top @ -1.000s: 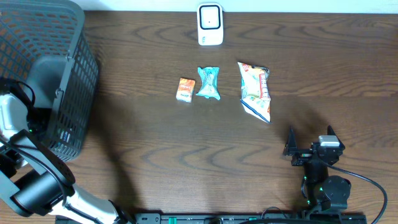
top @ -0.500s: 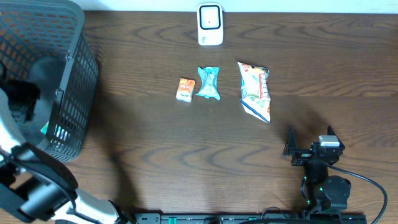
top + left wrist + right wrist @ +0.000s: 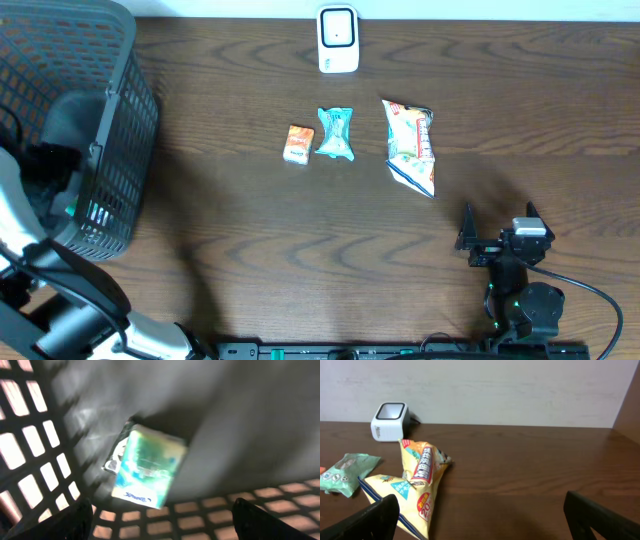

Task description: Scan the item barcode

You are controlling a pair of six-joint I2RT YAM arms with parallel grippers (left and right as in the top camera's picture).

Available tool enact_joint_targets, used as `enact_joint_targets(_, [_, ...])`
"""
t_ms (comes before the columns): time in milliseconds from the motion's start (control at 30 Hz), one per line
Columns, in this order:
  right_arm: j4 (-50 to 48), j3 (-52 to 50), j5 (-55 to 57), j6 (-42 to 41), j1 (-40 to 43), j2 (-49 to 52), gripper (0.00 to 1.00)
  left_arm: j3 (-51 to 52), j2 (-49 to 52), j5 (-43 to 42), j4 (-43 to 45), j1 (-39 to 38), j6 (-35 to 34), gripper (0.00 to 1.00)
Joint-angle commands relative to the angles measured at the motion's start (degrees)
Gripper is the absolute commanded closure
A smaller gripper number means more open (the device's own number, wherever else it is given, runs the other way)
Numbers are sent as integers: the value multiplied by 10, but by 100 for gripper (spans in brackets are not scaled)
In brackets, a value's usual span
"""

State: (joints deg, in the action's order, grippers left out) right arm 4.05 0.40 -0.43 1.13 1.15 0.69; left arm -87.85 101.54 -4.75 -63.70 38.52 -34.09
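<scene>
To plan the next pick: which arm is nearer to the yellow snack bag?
Right. The right arm sits close to the yellow snack bag, on its near side; the left arm reaches into the basket, far left.

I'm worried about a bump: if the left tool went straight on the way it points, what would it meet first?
Most likely the green and white packet lying on the basket floor, almost ahead of the open left tool. Depth is unclear, so it might touch the floor beside it.
</scene>
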Motion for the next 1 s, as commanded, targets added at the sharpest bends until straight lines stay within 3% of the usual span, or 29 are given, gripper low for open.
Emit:
enact_joint_targets(0, [3,-1,1,7,-3,-3,1,35,27,13,11,0,26,12])
enact_joint_targets(333, [3,-1,1,7,-3,-3,1,64,64,14,45,0,45,13])
enact_joint_targets(533, [3,-1,1,7,-3,-3,1,79,76,14,56,0,45,30])
enact_joint_targets(833, [3,-1,1,7,-3,-3,1,82,106,7,56,0,45,31])
enact_joint_targets(967, [3,-1,1,7,-3,-3,1,79,107,7,58,0,49,38])
